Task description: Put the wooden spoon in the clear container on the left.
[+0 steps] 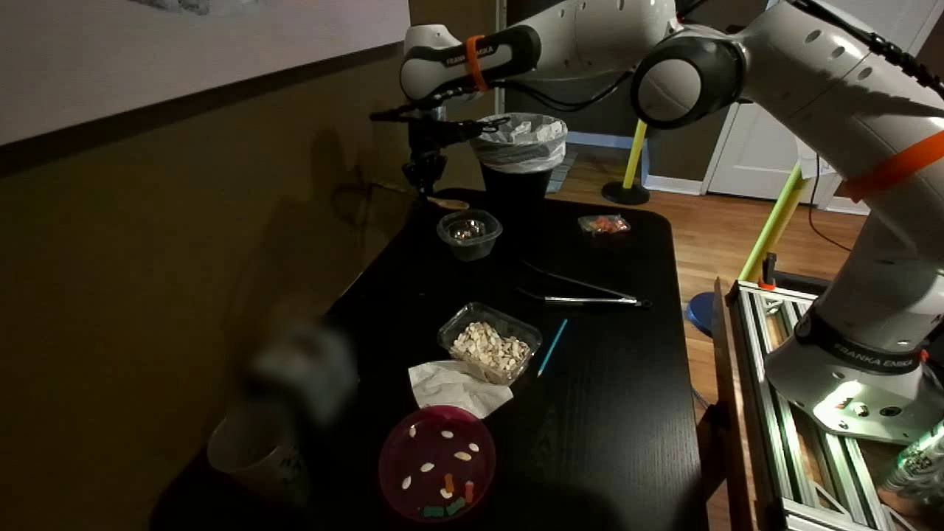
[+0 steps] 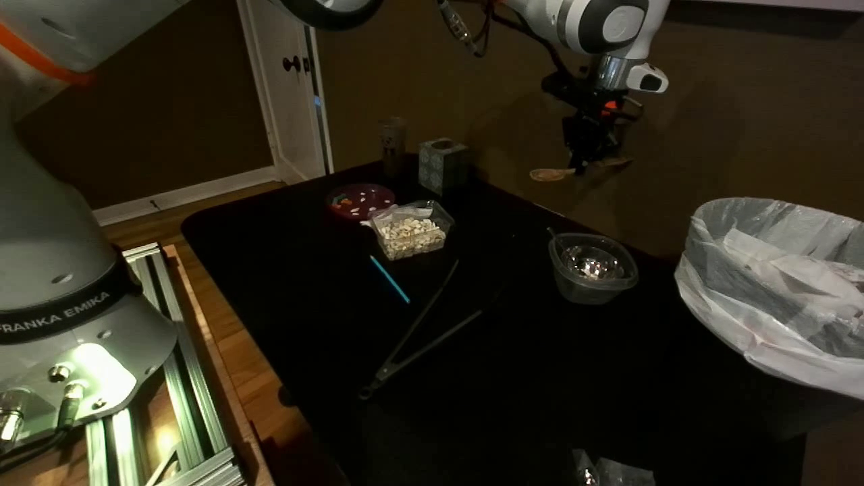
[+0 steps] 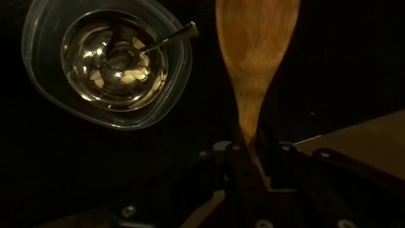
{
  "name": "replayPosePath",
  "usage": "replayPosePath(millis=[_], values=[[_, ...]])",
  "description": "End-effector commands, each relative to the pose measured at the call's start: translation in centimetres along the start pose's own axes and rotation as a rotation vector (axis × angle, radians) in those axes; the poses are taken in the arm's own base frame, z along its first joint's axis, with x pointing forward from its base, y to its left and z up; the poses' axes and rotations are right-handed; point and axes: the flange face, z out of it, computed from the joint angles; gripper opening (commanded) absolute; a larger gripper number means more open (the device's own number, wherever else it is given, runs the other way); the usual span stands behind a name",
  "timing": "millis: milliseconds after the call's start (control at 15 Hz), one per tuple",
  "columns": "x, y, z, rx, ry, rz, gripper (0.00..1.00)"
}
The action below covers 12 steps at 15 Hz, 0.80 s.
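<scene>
"How far along?"

"The grasp looks done; the gripper (image 3: 251, 141) is clamped on the wooden spoon (image 3: 258, 44), aloft near a clear container (image 3: 120, 120); placing and letting go remain."

"And all around?"

"A black table (image 1: 597, 413) with spread tongs (image 2: 432, 343); a lined bin (image 1: 520, 160) beside its end; dim brown walls (image 2: 418, 74)."

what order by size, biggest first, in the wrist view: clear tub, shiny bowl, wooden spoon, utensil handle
Largest: clear tub
Middle, unranked: shiny bowl and wooden spoon; they look close in area, and the spoon is nearer the camera and cut off by the frame
Smallest: utensil handle
</scene>
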Motion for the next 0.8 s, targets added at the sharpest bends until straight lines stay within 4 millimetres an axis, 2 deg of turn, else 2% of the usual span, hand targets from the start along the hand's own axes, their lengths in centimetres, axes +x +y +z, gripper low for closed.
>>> replayPosePath(millis=[0, 333, 467, 733], values=[[-2.2, 2.5, -0.7, 0.035, 0.012, 0.071, 0.04], [-4.7, 4.4, -0.4, 0.063, 0.044, 0.140, 0.04], [-6.2, 4.0, 0.2, 0.095, 0.027, 0.143, 0.04], [-10.0, 0.8, 2.4, 0.127, -0.052, 0.135, 0.04]])
